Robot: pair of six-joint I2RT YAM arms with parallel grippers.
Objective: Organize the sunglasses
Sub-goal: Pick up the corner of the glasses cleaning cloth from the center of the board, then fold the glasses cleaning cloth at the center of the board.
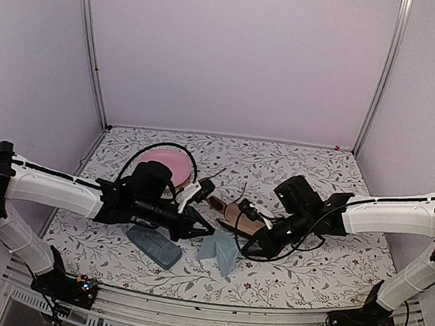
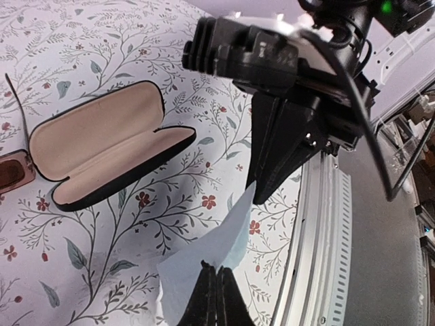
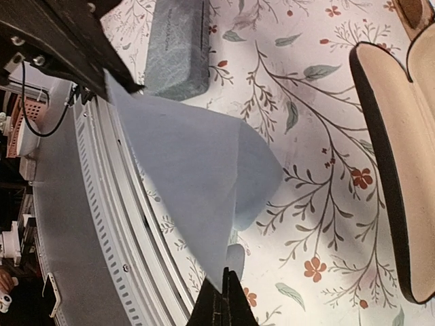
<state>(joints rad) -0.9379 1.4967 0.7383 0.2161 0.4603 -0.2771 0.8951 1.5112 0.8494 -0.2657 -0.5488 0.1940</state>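
A light-blue cloth hangs between my two grippers just above the table. My left gripper is shut on one corner of the cloth, and my right gripper is shut on the opposite corner. The reddish-brown sunglasses lie behind the cloth, next to the open black case; only one lens and a temple arm of them show in the left wrist view. The pale, near-transparent pair is not in view.
The black case lies open with its beige lining up. A grey-blue case lies shut left of the cloth. A pink plate sits behind the left arm. The table's metal front edge is close.
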